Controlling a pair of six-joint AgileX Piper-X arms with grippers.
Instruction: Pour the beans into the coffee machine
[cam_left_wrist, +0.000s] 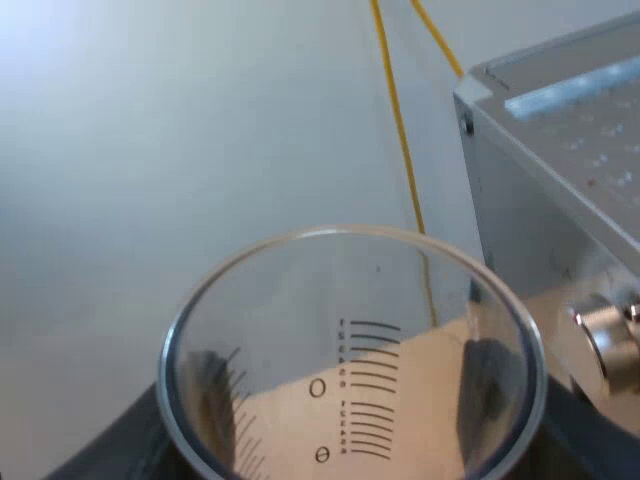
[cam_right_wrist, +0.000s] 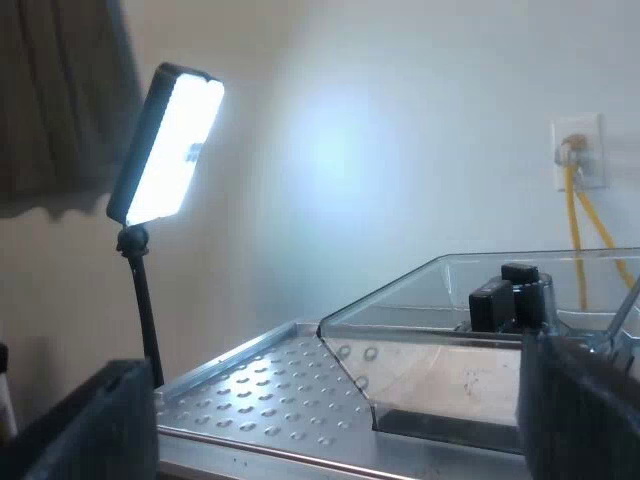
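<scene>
The camera on the left arm sits very close to a clear round measuring glass with black lines (cam_left_wrist: 350, 390) and peeks in over its rim. It faces a white wall (cam_left_wrist: 200, 150), with a corner of the silver metal espresso machine (cam_left_wrist: 560, 150) near. The camera on the right arm sits low, just above that machine's bumpy top (cam_right_wrist: 270, 400), and looks across it at the clear plastic bean hopper (cam_right_wrist: 450, 340) close by. Both see the machine's top and the yellow cables (cam_left_wrist: 400, 130) (cam_right_wrist: 580, 230) on the wall.
</scene>
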